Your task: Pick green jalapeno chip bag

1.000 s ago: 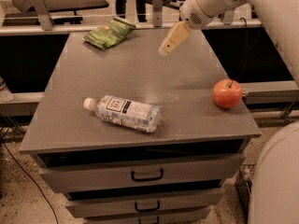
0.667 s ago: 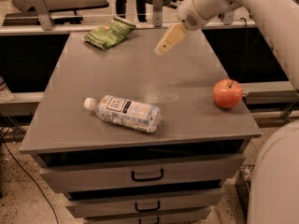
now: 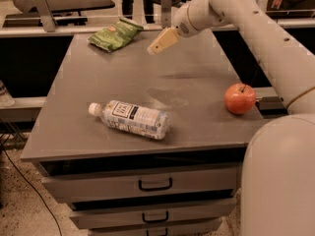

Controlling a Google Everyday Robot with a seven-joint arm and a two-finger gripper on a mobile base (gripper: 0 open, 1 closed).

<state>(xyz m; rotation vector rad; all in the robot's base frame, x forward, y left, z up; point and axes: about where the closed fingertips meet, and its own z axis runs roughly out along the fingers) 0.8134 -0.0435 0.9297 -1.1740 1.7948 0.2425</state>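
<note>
The green jalapeno chip bag [image 3: 115, 34] lies flat at the far left corner of the grey cabinet top [image 3: 147, 77]. It is crinkly and bright green with pale print. My gripper [image 3: 161, 42] hangs above the far middle of the top, to the right of the bag and apart from it. Its pale fingers point down and to the left, toward the bag. Nothing is in it.
A clear water bottle [image 3: 130, 118] with a white label lies on its side near the front. A red apple [image 3: 240, 98] sits at the right edge. Drawers [image 3: 155, 184] are below the top. My arm [image 3: 256, 28] crosses the right side.
My gripper has moved left across the far part of the top, closer to the chip bag. The bag, bottle and apple have not moved.
</note>
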